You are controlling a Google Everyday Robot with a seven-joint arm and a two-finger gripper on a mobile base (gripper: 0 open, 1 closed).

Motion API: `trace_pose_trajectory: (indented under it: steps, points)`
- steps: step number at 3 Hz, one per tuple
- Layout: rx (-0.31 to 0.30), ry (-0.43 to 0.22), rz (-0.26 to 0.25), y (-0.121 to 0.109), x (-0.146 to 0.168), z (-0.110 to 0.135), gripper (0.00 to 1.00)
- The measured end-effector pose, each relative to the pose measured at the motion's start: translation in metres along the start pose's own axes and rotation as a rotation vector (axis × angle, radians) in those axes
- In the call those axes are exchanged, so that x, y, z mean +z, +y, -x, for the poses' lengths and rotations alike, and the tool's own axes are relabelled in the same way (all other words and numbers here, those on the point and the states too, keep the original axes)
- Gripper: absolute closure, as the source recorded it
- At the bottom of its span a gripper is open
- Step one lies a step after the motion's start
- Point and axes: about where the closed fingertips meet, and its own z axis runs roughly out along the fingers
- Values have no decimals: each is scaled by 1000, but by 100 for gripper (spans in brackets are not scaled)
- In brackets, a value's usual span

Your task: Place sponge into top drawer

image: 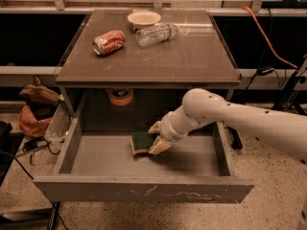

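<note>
Gripper (154, 138) inside the top drawer (144, 191), just below the bench (158, 56) front edge, mid-width. Fingers are releasing the right end of the sponge (140, 142), which is at or just above the floor. Watch your release: foam may cling to a finger and ride back out.

No words, brand names or numbers can be read anywhere in the scene. The crushed red can (109, 41) lying on the tabletop (192, 56) has pale markings on its side, too blurred to make out. The clear plastic bottle (156, 33) near it carries a label band whose print is illegible. The front panel of the top drawer (144, 193) shows only scratches and chipped paint. The white gripper (157, 137), inside the drawer with its jaws opening at the sponge (140, 142), has no legible marking.
</note>
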Motion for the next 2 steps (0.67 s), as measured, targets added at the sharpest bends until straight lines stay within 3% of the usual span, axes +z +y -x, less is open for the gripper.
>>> trace_pose_trajectory:
  steps: [2]
  points:
    - [0, 0, 0, 0, 0, 0, 36]
